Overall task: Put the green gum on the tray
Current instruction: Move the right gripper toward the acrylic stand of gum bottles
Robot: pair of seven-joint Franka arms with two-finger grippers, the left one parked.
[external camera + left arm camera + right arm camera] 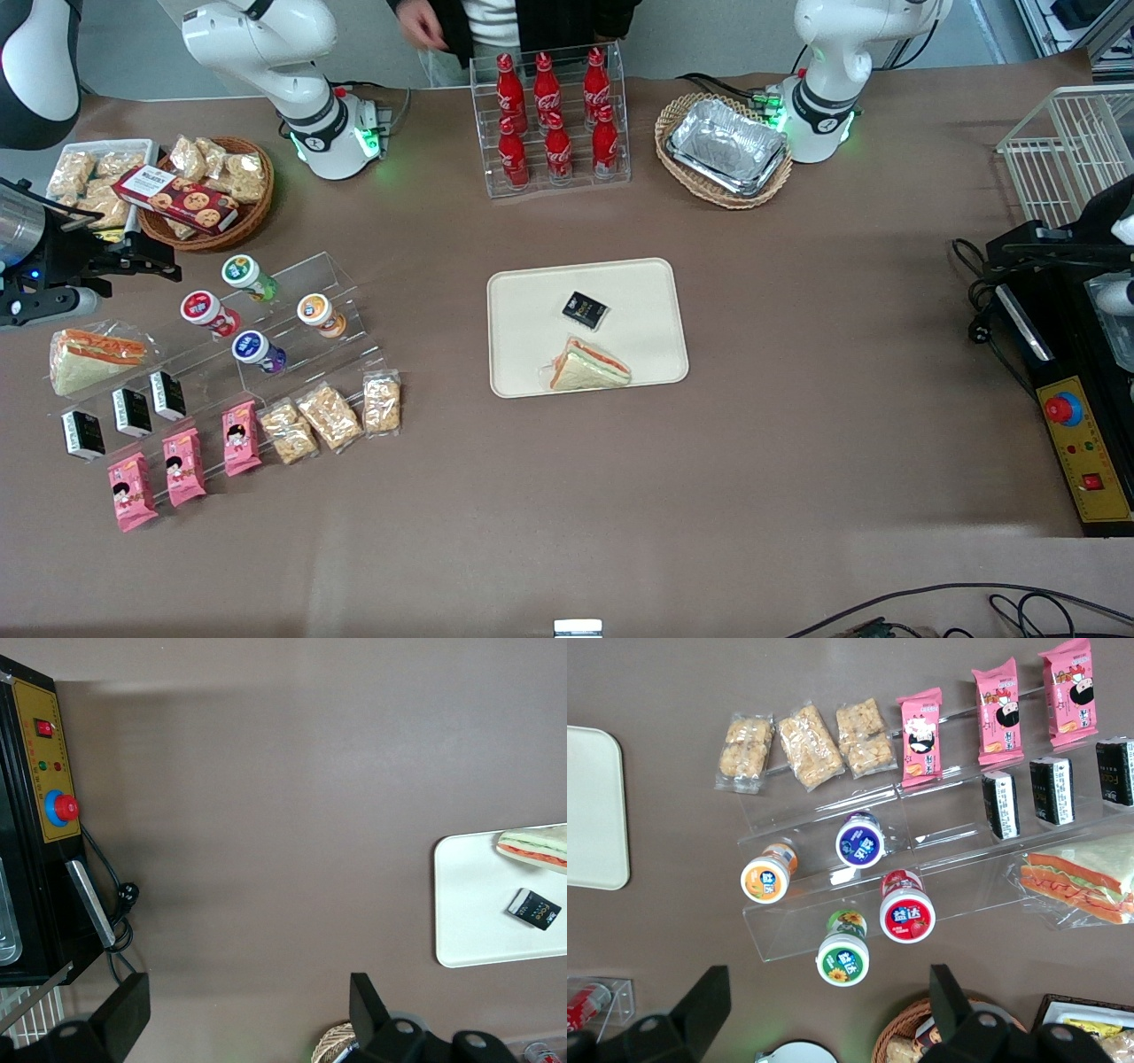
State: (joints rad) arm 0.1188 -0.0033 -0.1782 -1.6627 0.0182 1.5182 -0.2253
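The green gum (247, 274) is a green canister with a white lid and green label. It lies on the top step of a clear acrylic stand (341, 275), farthest from the front camera among the canisters. It also shows in the right wrist view (842, 957). My right gripper (152, 253) is open and empty, held above the table at the working arm's end, beside the stand and clear of the gum; the wrist view shows its fingers spread wide (828, 992). The cream tray (642, 292) lies mid-table, and its rim shows in the wrist views (594, 806) (469, 904).
Red-lidded (204, 309), orange-lidded (316, 312) and purple (256, 348) canisters share the stand. A black packet (585, 309) and a sandwich (588, 366) lie on the tray. A wicker snack basket (208, 190), a cola rack (551, 115) and foil trays (726, 146) stand farther back.
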